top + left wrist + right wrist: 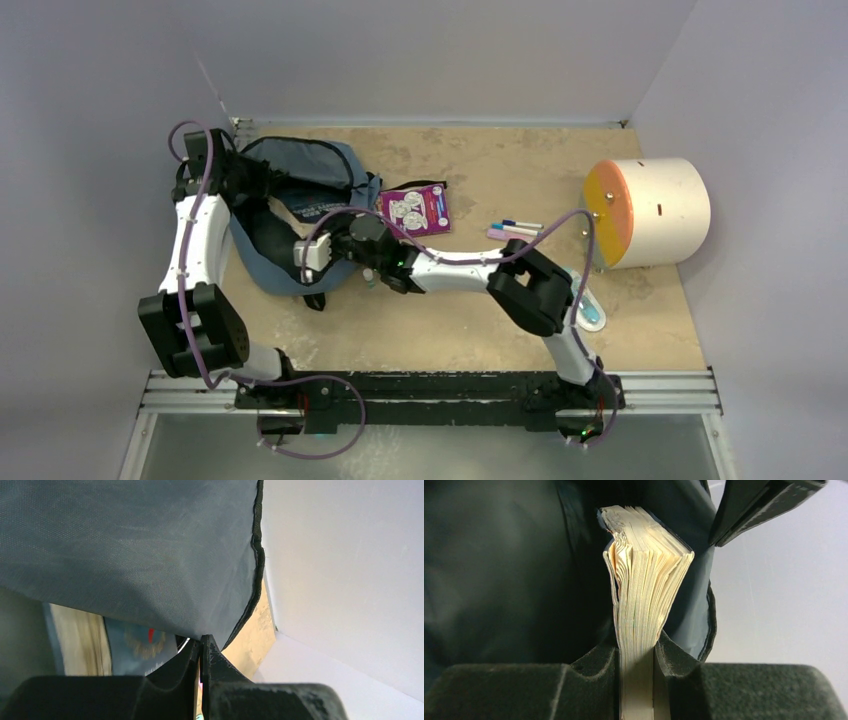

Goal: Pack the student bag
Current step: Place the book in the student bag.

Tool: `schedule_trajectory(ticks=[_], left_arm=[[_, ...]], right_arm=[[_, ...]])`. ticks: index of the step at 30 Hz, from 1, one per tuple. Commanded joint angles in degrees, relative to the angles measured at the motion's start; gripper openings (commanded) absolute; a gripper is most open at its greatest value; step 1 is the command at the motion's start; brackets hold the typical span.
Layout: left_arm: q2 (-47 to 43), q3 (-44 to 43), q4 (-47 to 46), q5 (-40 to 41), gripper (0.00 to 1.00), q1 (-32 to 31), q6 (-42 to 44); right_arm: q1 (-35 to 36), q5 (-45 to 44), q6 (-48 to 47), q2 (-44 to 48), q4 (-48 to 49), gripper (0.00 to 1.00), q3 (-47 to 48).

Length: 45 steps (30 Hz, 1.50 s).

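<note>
Top external: student bag (pixel 262 258), tan tabletop (pixel 420 330), grey walls (pixel 450 60).

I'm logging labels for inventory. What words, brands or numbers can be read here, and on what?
Nothing is legible.
Too small: white print on the purple booklet.
Blurred: emblem and lettering on the blue cover inside the student bag.
No text: the book shows only page edges.
</note>
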State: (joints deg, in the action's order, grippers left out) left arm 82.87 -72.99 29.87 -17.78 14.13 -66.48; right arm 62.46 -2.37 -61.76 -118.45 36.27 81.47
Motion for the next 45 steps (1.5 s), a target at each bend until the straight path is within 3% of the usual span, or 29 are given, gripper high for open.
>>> schedule_trajectory(ticks=[1, 4, 19, 26, 27, 30, 35, 39, 45], left_arm=[[-2.41, -3.39, -1.21, -2.50, 0.00, 0.28, -1.80], [-2.54, -3.59, -1.09, -3.10, 0.00, 0.28, -1.94], [-2.91, -3.98, -0.35, -4.46, 0.00, 0.25, -2.15], [-3.23, -3.29, -0.25, -4.06, 0.00, 0.27, -1.76], [-3.28, -3.10, -0.11, -4.02, 0.00, 0.21, -1.73], [-3.47, -2.63, -0.15, -4.14, 0.00, 0.26, -1.73], [-4.27, -2.66, 0.27, -3.12, 0.00, 0.30, -0.70], [-5.11, -3.39, 0.29, -2.39, 0.00, 0.36, -0.09], [-6.10, -5.09, 1.24, 0.57, 0.00, 0.31, 2.03]], right_arm=[[0.93, -11.03, -7.11, -3.03, 12.54, 0.00, 9.04], [1.34, -16.99, -9.86, -8.27, 12.82, 0.00, 14.04], [1.79, -26.80, -14.63, -30.85, 3.00, 0.00, 43.62], [1.79, -26.68, -11.57, -32.84, 3.49, 0.00, 43.65], [1.79, -26.30, -11.22, -32.92, 2.80, 0.07, 43.79], [1.79, -24.28, -7.52, -32.58, -0.64, 0.44, 44.89], [1.78, -19.55, 0.75, -28.07, -4.30, 0.65, 43.56], [1.76, -14.98, 5.16, -23.71, -9.89, 0.91, 41.54], [1.75, -8.29, 10.59, -14.02, -12.36, 0.95, 32.56]])
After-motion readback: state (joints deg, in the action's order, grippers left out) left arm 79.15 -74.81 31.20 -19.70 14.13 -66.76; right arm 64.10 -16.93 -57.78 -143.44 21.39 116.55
